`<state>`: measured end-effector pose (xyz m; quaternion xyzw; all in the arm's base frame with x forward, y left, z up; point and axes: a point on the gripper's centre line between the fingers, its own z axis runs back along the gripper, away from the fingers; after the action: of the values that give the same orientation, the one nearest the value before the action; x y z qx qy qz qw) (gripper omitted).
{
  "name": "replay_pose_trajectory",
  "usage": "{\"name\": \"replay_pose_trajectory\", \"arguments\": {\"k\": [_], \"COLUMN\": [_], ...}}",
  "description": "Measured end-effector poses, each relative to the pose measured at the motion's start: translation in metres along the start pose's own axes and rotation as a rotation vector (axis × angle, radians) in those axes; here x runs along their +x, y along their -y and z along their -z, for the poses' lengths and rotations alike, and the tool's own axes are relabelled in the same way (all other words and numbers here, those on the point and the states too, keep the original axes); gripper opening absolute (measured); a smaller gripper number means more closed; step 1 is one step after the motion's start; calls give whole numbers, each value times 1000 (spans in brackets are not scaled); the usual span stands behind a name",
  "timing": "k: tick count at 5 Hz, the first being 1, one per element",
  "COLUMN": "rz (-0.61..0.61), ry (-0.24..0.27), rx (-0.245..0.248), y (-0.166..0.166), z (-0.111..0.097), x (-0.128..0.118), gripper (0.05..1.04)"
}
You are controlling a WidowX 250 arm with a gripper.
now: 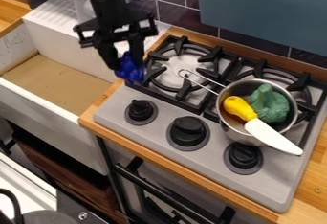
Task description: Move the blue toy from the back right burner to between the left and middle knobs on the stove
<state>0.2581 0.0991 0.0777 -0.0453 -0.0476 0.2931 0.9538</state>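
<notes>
The gripper [129, 61] hangs over the left edge of the stove, shut on a crumpled blue object [130, 70] that sits between its two fingers, beside the left burner. To the right, a metal pot [226, 120] with a wire handle rests on the right burner. In the pot are a green broccoli toy [269, 104] and a knife [271, 135] with a yellow handle and white blade, the blade sticking out over the pot's front rim.
The stove [156, 131] has three black knobs along its front and black grates. A white sink [51, 104] with a brown bottom lies at the left. A tiled wall [256, 43] and a blue-grey panel [268, 7] stand behind.
</notes>
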Motion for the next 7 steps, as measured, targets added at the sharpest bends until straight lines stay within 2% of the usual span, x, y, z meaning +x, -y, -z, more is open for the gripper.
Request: {"name": "replay_pose_trajectory", "arguments": {"k": [1, 2, 3, 4, 5, 7], "rz": [11, 51, 44, 61, 82, 93], "ry": [30, 40, 65, 62, 80, 75], "rx": [-10, -20, -55, -56, -41, -16], "y": [10, 18, 33, 41, 40, 35], "z": [8, 12, 17, 23, 29, 38], "x": [-3, -5, -5, -8, -11, -17], "gripper": [490, 490, 490, 490, 490, 490]}}
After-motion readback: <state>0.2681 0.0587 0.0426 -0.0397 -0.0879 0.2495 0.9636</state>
